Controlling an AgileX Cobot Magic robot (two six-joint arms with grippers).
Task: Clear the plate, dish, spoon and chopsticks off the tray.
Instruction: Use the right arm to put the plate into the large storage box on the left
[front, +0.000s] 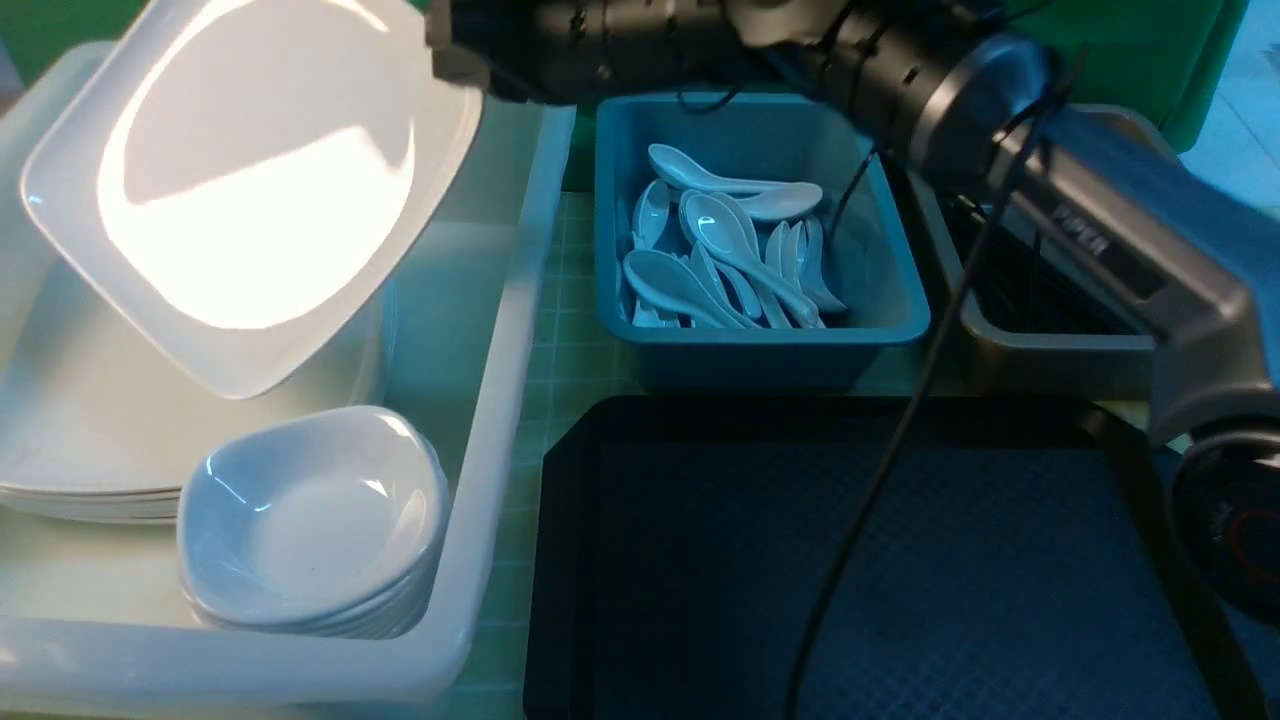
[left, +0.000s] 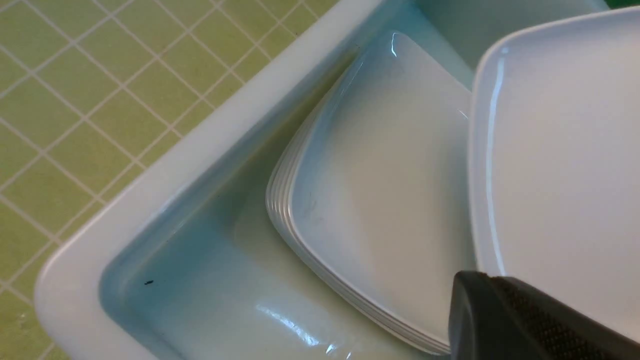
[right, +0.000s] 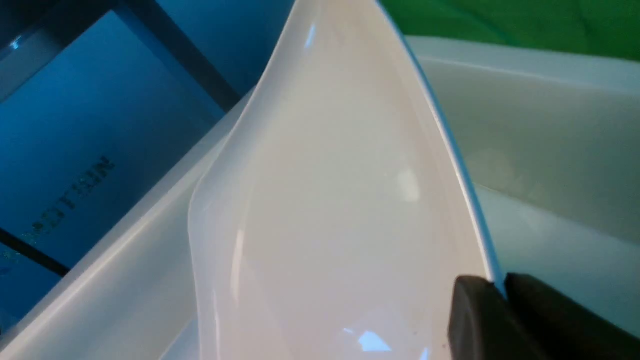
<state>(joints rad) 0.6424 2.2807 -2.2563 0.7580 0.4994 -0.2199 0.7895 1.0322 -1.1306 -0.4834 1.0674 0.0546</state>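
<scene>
The large white plate (front: 250, 180) hangs tilted over the white bin (front: 500, 400), above a stack of plates (left: 380, 200). My right gripper (front: 455, 60) reaches across from the right. It is shut on the plate's far right corner, and the rim sits pinched between its fingertips (right: 500, 290). My left gripper (left: 480, 280) is shut on nothing. Small dishes (front: 310, 520) are stacked in the bin's front. Several spoons (front: 730, 260) lie in a blue bin. The black tray (front: 900, 560) is bare. The chopsticks are hidden.
The blue bin (front: 900, 320) stands behind the tray, with a grey bin (front: 1050, 345) to its right under my right arm (front: 1100, 220). A black cable (front: 880, 470) hangs over the tray. A green gridded mat (front: 570, 350) covers the table.
</scene>
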